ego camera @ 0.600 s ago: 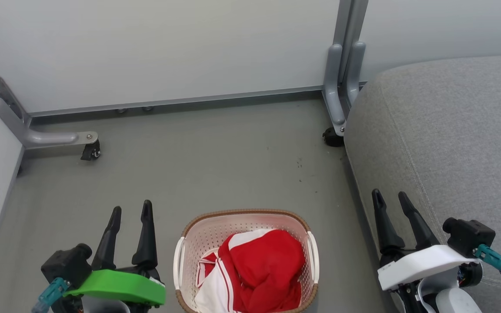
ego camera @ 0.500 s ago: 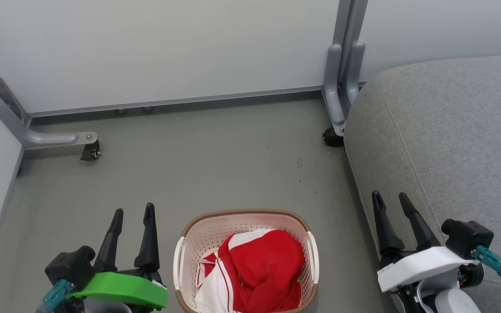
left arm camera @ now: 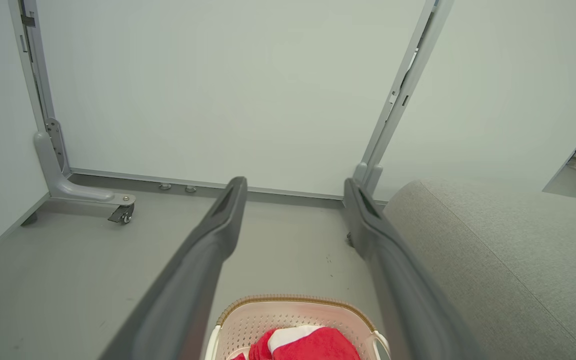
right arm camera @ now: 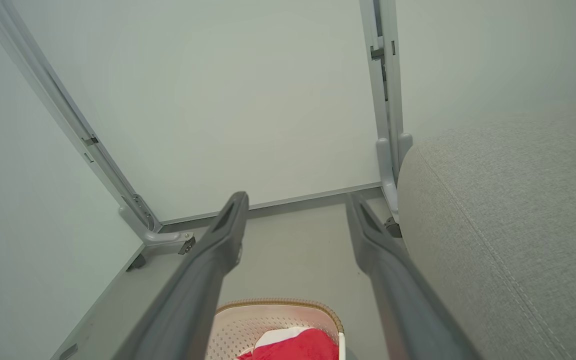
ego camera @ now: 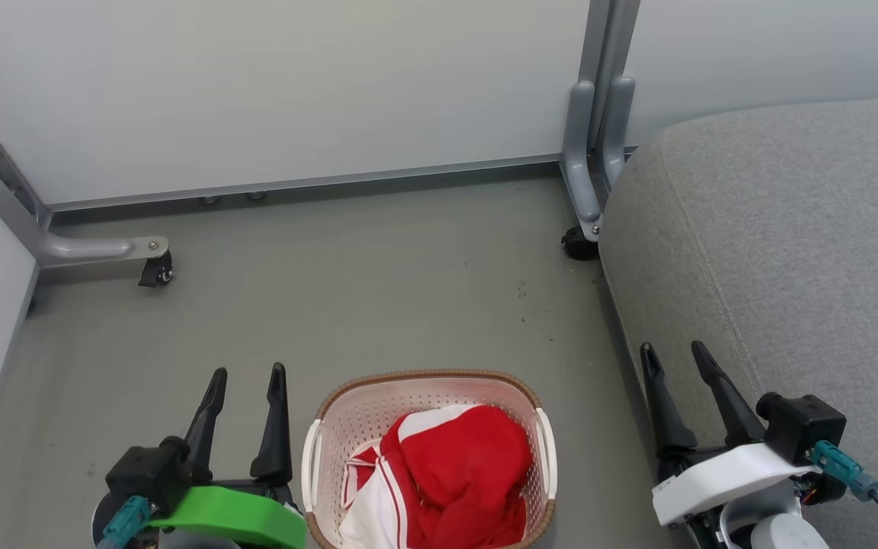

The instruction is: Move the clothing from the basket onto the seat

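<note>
Red clothing (ego camera: 454,465) lies heaped in the basket (ego camera: 424,375) on the floor (ego camera: 378,274) in the head view, with the seat (ego camera: 789,229) to the right. The left gripper (ego camera: 248,371) and right gripper (ego camera: 671,347) flank the basket, fingers parted and pointing forward (each holds nothing). In the left wrist view the fingers are spread wide, with the basket and clothing low between them. The right wrist view shows the same spread, with the seat alongside.

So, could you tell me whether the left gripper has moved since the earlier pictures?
Yes. In the head view the left gripper has edged right, toward the basket, narrowing the gap to its rim.
</note>
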### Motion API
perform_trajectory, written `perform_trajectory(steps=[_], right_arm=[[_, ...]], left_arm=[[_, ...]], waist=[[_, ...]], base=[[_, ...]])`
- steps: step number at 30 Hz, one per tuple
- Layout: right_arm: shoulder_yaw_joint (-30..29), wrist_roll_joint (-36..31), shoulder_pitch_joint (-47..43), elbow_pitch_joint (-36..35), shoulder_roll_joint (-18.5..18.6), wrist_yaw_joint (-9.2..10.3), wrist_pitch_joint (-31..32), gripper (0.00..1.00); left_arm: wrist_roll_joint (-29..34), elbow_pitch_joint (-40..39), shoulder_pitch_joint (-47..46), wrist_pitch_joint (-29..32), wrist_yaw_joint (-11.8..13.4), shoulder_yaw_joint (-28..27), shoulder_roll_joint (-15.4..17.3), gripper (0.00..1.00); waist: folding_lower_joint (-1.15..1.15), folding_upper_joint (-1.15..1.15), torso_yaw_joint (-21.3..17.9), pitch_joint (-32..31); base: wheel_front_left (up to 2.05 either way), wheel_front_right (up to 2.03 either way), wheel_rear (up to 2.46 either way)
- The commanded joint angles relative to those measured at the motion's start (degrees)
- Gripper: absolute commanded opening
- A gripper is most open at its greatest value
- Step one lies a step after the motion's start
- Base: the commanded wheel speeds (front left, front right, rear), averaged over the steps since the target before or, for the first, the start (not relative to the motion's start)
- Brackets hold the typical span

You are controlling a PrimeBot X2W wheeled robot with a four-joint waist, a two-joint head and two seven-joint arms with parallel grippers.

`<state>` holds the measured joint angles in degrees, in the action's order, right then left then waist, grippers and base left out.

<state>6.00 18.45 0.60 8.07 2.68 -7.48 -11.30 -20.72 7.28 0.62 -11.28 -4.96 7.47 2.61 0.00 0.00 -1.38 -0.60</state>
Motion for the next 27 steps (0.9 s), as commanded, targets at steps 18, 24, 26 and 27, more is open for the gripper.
perform_trajectory(steps=[18, 24, 26, 27], right_arm=[[0.5, -7.9, -1.3, -0.4, 0.3, -0.02, -2.6, 1.00], [1.0, -10.1, -1.7, -0.6, 0.3, -0.02, -3.1, 1.00], [1.2, -11.0, -1.6, -0.6, 0.3, -0.02, -3.3, 1.00], [1.2, -11.4, -1.7, -0.6, 0.3, -0.02, -3.5, 1.00]], left_arm=[[8.6, 0.1, 1.4, -2.5, -0.3, 1.5, 0.4, 1.00], [11.2, 0.1, 2.0, -3.1, -0.3, 2.2, 0.4, 1.00], [12.1, 0.1, 2.2, -3.4, -0.2, 2.4, 0.4, 1.00], [12.6, 0.1, 2.2, -3.5, -0.2, 2.5, 0.4, 1.00]], waist=[[0.00, 0.00, -0.5, -0.8], [0.00, 0.00, -0.4, -1.3], [0.00, 0.00, -0.4, -1.4], [0.00, 0.00, -0.4, -1.4]], base=[[0.00, 0.00, 0.00], [0.00, 0.00, 0.00], [0.00, 0.00, 0.00], [0.00, 0.00, 0.00]])
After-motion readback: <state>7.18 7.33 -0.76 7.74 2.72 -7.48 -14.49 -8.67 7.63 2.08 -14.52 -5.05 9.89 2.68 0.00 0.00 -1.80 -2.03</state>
